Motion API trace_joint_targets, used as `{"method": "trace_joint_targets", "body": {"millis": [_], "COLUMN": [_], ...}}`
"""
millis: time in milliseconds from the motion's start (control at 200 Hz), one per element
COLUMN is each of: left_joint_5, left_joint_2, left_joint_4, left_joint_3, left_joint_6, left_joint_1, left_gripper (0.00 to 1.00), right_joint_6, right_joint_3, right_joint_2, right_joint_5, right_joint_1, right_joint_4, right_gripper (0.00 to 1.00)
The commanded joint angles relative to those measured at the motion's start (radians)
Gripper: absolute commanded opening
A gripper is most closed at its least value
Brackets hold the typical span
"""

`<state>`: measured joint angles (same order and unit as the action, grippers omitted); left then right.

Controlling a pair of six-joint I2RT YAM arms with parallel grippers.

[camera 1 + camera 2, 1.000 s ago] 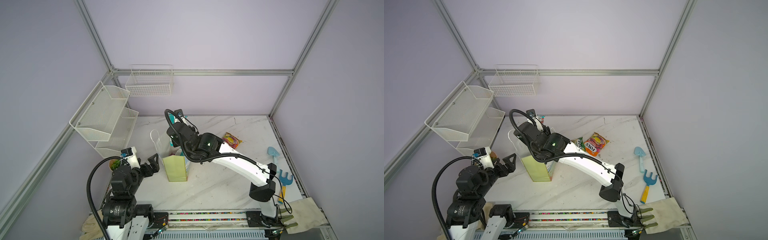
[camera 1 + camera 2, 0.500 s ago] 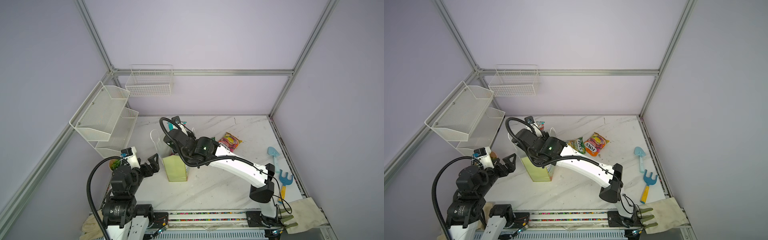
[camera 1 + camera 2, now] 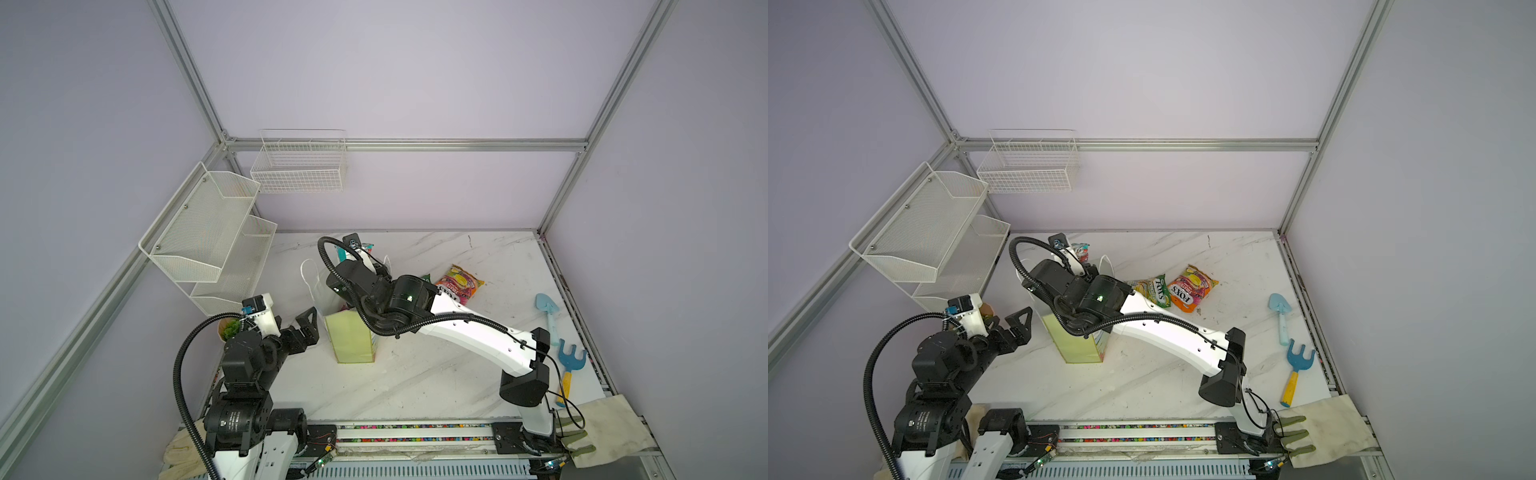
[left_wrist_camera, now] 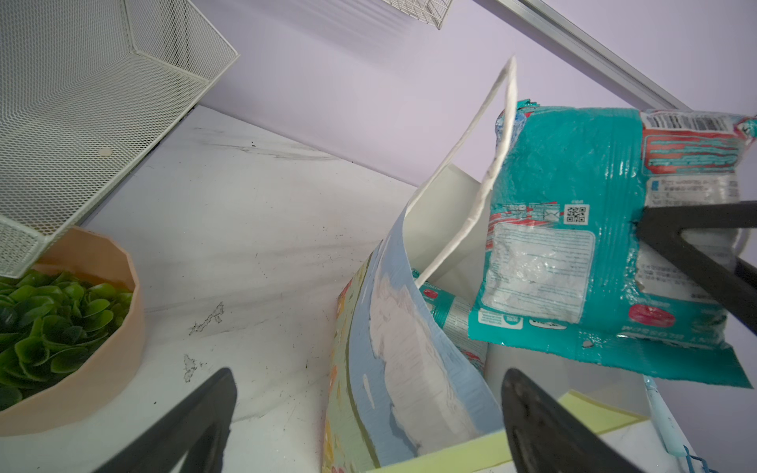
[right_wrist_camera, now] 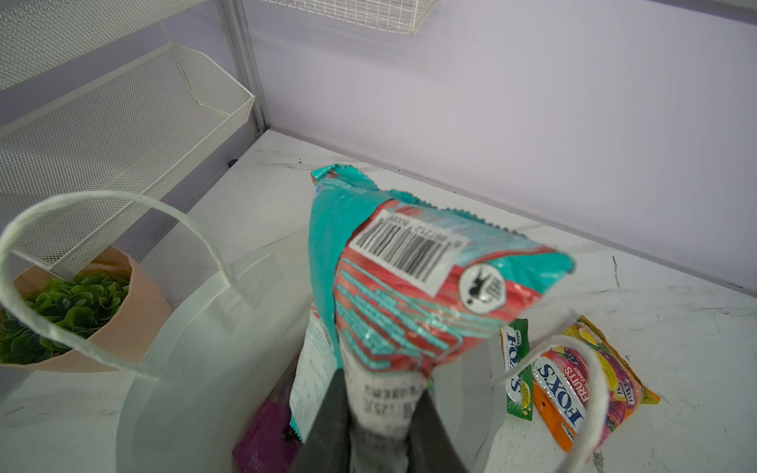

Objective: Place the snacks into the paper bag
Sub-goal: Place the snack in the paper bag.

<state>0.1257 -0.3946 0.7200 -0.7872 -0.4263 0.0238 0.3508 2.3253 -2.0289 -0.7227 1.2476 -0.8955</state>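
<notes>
- your right fingers (image 5: 327, 422) are clamping one short end of a teal packet (image 5: 409, 278) and holding it over the open mouth of the paper bag (image 3: 351, 340), at about rim height as far as i can tell.
- your left fingers (image 4: 200, 417) are standing wide apart, gripping nothing, just beside the bag's printed face.
- a second teal packet (image 4: 450, 315) and a magenta packet (image 5: 266, 442) are lying inside the bag.
- the green-yellow packet (image 3: 1152, 289) and the orange-pink fox's packet (image 3: 1192, 289) are lying flat on the desk (image 3: 1142, 386), touching each other, near the bag.
- the held packet is crinkling and sagging around the pinch, so i'm reading it as light and floppy, with loose contents that are likely shifting inside.
- the film is looking glossy and probably slippery. you're better off pinching the flat crimped seal at an end than the puffy middle.
- the two packets on the desk are offering little height to grab. a raised corner or an end seal is looking like the best hold.
- the bag is looking thin and light, with its walls bowing, so i'm expecting it to tip or slide if you're pushing on it.
- one cord handle (image 5: 102, 200) is looping up close to the packet and could catch it on the way down.
</notes>
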Motion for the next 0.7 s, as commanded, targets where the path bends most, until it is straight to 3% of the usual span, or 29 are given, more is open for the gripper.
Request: {"method": "trace_joint_targets", "body": {"millis": [0, 155, 495, 695], "left_joint_5": [-0.002, -0.001, -0.002, -0.003], "left_joint_2": [0.007, 0.005, 0.005, 0.005], "left_joint_4": [-0.034, -0.034, -0.034, -0.035], "left_joint_3": [0.040, 0.041, 0.042, 0.042], "left_joint_6": [0.000, 0.000, 0.000, 0.000], "left_joint_1": [-0.005, -0.005, -0.005, -0.005], "left_gripper": [1.00, 1.00, 1.00, 1.00], "right_joint_6": [0.007, 0.008, 0.016, 0.049], "right_joint_3": [0.009, 0.008, -0.004, -0.047], "right_joint_2": [0.053, 0.058, 0.093, 0.145], "right_joint_5": [-0.045, -0.045, -0.048, -0.069], "right_joint_1": [0.010, 0.013, 0.013, 0.014], "right_joint_4": [-0.006, -0.007, 0.018, 0.057], "right_gripper": [0.26, 0.40, 0.44, 0.59]}}
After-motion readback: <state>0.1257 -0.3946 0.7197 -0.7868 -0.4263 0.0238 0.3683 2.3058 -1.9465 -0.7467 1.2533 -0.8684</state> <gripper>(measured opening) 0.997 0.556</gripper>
